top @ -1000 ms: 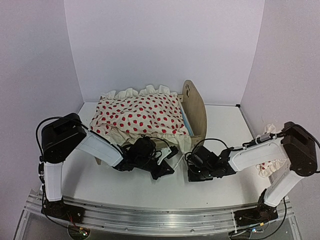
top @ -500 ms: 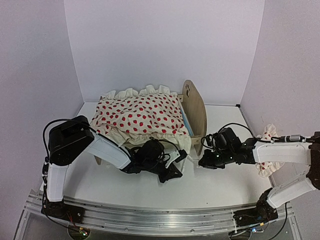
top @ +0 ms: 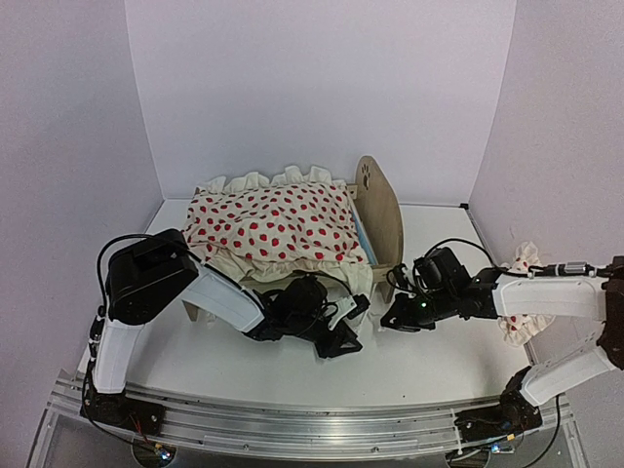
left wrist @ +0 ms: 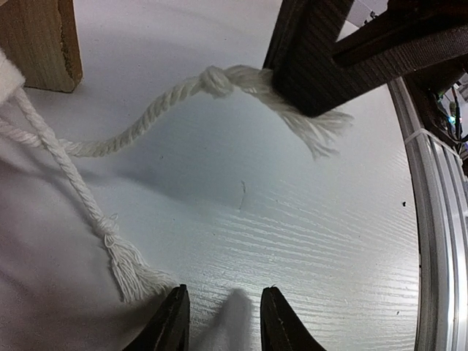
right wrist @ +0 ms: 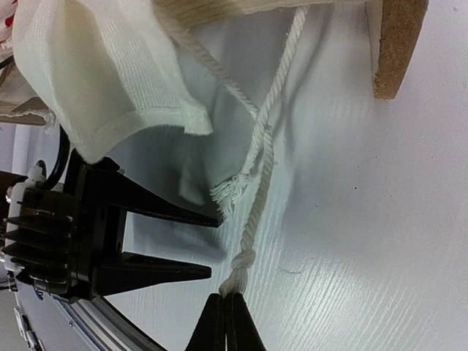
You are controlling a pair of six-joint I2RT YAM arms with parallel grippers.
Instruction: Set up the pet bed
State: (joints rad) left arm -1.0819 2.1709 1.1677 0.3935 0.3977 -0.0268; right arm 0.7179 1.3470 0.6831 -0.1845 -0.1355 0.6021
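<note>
The pet bed [top: 378, 213] stands at the back of the table, its paw-print headboard on the right, a strip of striped mattress [top: 363, 240] showing. A red-dotted duvet [top: 268, 226] covers it. Two white cords trail from the duvet's near corner onto the table. My right gripper [right wrist: 225, 296] [top: 389, 320] is shut on the frayed end of the knotted cord [right wrist: 247, 257] [left wrist: 212, 79]. My left gripper [left wrist: 223, 292] [top: 356, 317] is open and holds nothing. The other cord's frayed end [left wrist: 133, 269] [right wrist: 227, 194] lies beside its left finger.
A red-dotted pillow [top: 524, 322] lies at the right wall behind the right arm. A wooden bed leg [left wrist: 40, 40] [right wrist: 395, 45] stands close to both grippers. The duvet's cream corner [right wrist: 95, 80] hangs over the table. A metal rail [top: 292, 419] runs along the near edge.
My left gripper has opened and slid a little to the right. The right arm rose, drawing the knotted cord with it, then held still.
</note>
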